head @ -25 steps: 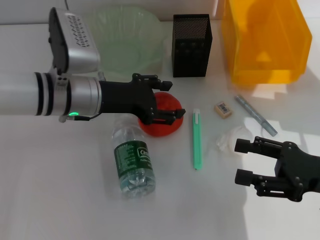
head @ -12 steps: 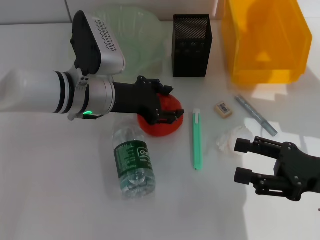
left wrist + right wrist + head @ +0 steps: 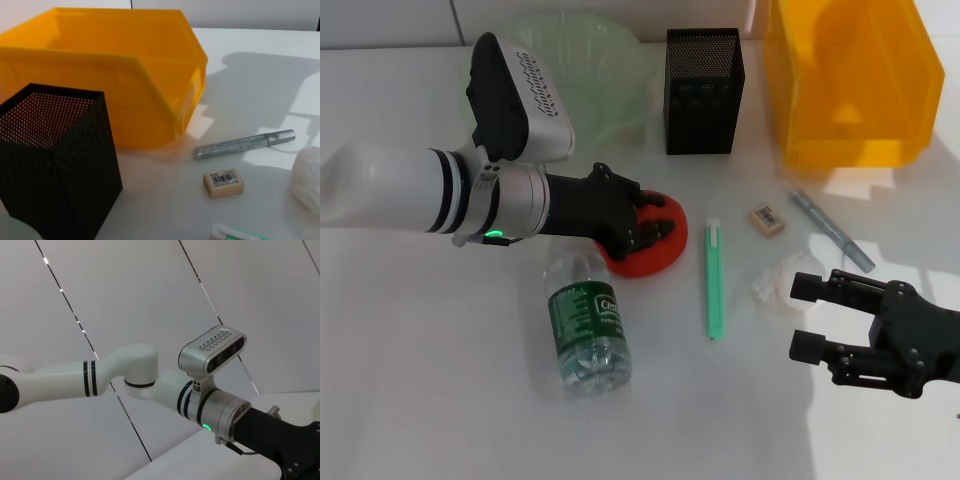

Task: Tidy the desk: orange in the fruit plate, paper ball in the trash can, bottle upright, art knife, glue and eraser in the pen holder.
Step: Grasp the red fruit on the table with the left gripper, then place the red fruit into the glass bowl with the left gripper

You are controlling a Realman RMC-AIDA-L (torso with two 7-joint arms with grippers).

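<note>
The orange point(image 3: 665, 248) lies on the desk point(image 3: 440, 400). My left gripper point(image 3: 642, 215) reaches in from the left and rests over the orange's near-left top, hiding part of it. The bottle point(image 3: 585, 325) lies on its side just in front of the orange. The green art knife point(image 3: 713, 280), beige eraser point(image 3: 766, 218), grey glue stick point(image 3: 832, 232) and paper ball point(image 3: 768, 283) lie to the right. My right gripper point(image 3: 806, 319) is open and empty beside the paper ball. The pen holder point(image 3: 703, 90), fruit plate point(image 3: 620, 45) and trash can point(image 3: 850, 80) stand at the back.
The left wrist view shows the pen holder point(image 3: 55, 160), trash can point(image 3: 125, 75), glue stick point(image 3: 242, 145), eraser point(image 3: 223, 183), paper ball point(image 3: 307, 177) and the art knife's tip point(image 3: 230, 233). The right wrist view shows the left arm point(image 3: 210, 405) against a wall.
My left arm has rolled its wrist and come down closer over the orange. The orange has stayed almost in place. The right arm has not moved.
</note>
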